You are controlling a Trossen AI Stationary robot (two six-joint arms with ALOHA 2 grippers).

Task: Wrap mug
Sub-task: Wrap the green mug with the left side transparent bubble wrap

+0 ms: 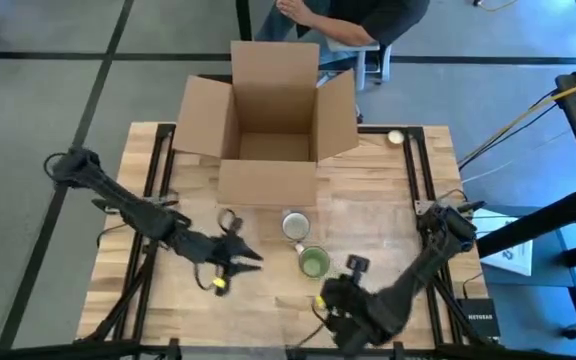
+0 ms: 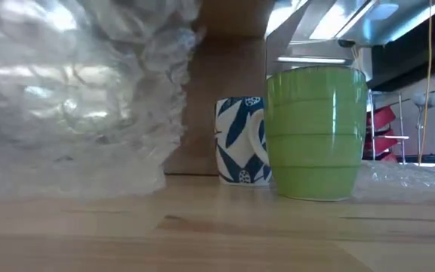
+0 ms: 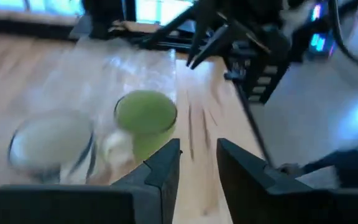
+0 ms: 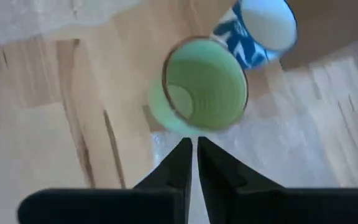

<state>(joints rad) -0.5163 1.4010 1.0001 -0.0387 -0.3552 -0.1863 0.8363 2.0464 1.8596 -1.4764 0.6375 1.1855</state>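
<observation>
Your open brown cardboard box [image 1: 268, 115] sits at the far side of the light wooden table [image 1: 388, 190], well beyond both grippers, with a person seated behind it. Nearer you, a sheet of clear bubble wrap [image 2: 74, 98] lies on the wood; one crumpled part bulks up close to the low camera.

The two mugs stand upright, rims up, almost touching. The green ribbed ceramic mug [image 1: 313, 263] is the closer one to the right gripper [image 4: 191, 163], lying just ahead of its fingertips and slightly above the edge of the wrap. The white mug with blue leaf pattern [image 1: 295, 226] stands just past it, towards the box. Your right gripper is nearer to the green mug, your left to the white one.

The right gripper's fingers are nearly together, with only a thin slit between them, holding nothing. The left gripper [image 1: 246, 258] waits to the side of the mugs, its fingers a little apart and empty; the green mug lies ahead of it, and the pale mug next to that one.
</observation>
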